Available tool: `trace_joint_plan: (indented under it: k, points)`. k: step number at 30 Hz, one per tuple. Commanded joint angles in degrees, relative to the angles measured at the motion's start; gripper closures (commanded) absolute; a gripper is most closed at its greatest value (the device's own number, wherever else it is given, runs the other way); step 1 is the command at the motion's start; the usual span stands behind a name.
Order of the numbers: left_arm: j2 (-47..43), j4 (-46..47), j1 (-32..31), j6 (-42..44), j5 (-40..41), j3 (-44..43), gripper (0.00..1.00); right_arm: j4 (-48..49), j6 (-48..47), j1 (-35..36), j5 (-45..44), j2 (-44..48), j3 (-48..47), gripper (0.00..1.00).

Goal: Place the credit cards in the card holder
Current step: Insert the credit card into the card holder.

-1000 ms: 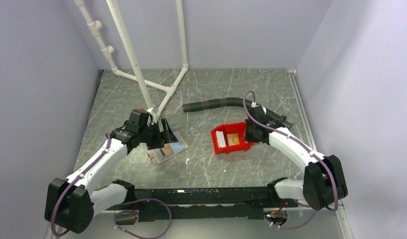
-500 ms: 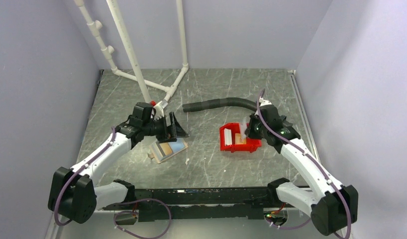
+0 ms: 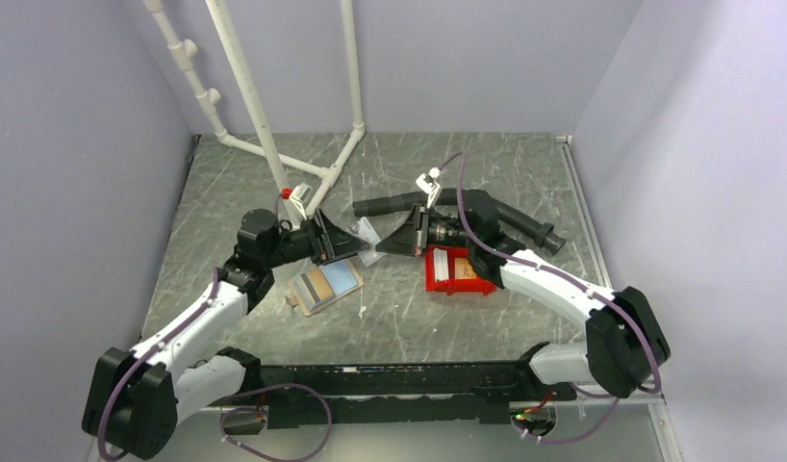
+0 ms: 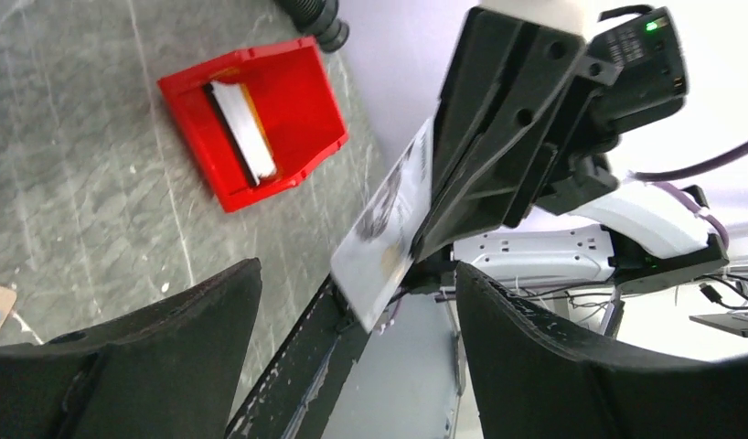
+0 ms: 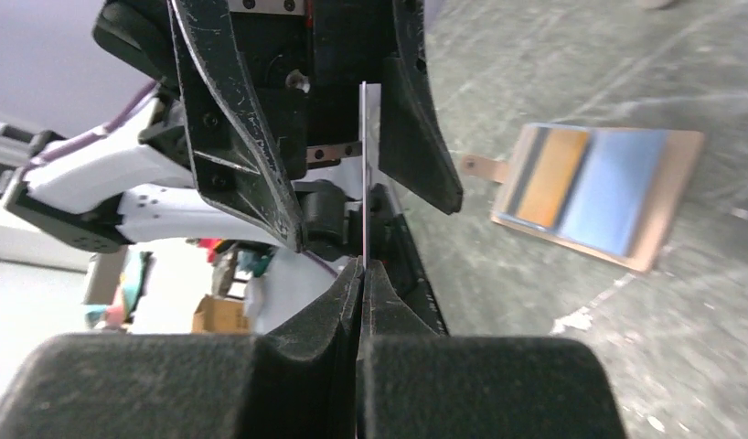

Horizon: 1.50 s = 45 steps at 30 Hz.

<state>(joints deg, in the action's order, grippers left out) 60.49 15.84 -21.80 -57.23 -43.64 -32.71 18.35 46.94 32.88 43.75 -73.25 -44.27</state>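
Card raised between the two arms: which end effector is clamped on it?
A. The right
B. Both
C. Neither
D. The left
A: the right end effector is shut on the card, while the left end effector stands open on either side of it.

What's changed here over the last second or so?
The right hand lifted out of the red bin and swung left, carrying a pale card to the left hand, which rose off the card holder and turned to meet it, open. The card holder stayed put, lying open; the bin barely shifted.
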Motion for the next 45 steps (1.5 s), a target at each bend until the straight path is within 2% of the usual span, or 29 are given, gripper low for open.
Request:
trace_joint_plan:
  k: [1, 8, 12, 17, 18, 22, 23, 25, 26, 27, 29, 31, 32, 36, 40, 45]
  points:
    - [-5.27, 10.25, 0.09, -5.78, 3.65, 2.50, 0.20, 18.94, 9.41, 2.49, 1.30, -2.34, -0.36, 1.00]
    - [-13.26, 11.15, 0.33, -7.81, 9.06, 6.46, 0.45, 23.79, 12.35, 2.60, -1.12, -4.02, 0.83, 1.00]
    - [-14.37, 10.89, 0.70, -8.11, 9.97, 6.35, 0.53, 25.90, 13.79, 2.78, -0.06, -5.25, 0.68, 1.00]
    - [-13.80, 9.94, 1.10, -7.41, 10.23, 5.03, 0.58, 26.73, 14.19, 3.02, 0.37, -5.79, 0.69, 1.00]
    - [-13.93, 9.70, 1.28, -7.32, 10.50, 4.90, 0.63, 26.67, 14.15, 3.06, 0.42, -5.85, 0.68, 1.00]
    - [-15.12, 5.29, 2.22, -5.56, 11.77, 4.10, 1.00, 24.70, 12.66, 3.14, 0.63, -6.57, 0.00, 1.00]
    - [-15.40, 2.21, 2.63, -4.10, 12.08, 3.27, 1.00, 22.34, 11.62, 3.13, 0.67, -6.92, -0.75, 0.95]
    - [-15.00, -9.22, 4.34, 0.09, 12.63, -0.26, 1.00, 10.94, 4.03, 3.06, -1.94, -6.99, -3.65, 0.64]
    - [-14.03, -17.42, 5.79, 2.83, 12.24, -2.36, 1.00, 2.95, -4.13, 3.18, -5.72, -7.07, -5.83, 0.46]
    - [-12.23, -27.45, 8.02, 5.53, 10.94, -4.52, 1.00, -5.49, -9.85, 3.54, -9.30, -8.08, -8.76, 0.38]
    - [-7.95, -37.96, 13.58, 12.54, 5.65, -7.16, 1.00, -14.78, -17.01, 4.17, -12.46, -11.80, -13.97, 0.35]
    - [-5.09, -42.55, 18.54, 18.18, 0.34, -6.68, 1.00, -17.85, -19.97, 5.17, -11.49, -16.92, -18.60, 0.36]
    - [-3.67, -43.78, 20.22, 19.62, -1.21, -6.14, 1.00, -20.11, -21.13, 6.14, -10.61, -20.08, -21.00, 0.41]
    - [1.41, -43.80, 21.28, 20.12, -4.53, -4.84, 1.00, -26.07, -24.10, 10.85, -10.33, -33.54, -31.24, 0.72]
    - [5.73, -38.83, 21.35, 19.48, -4.14, -2.57, 1.00, -22.37, -21.99, 12.03, -11.57, -40.37, -33.75, 0.99]
    - [10.30, -38.16, 21.30, 20.19, -2.01, -2.17, 1.00, -24.30, -23.67, 11.94, -14.26, -45.84, -36.38, 1.00]
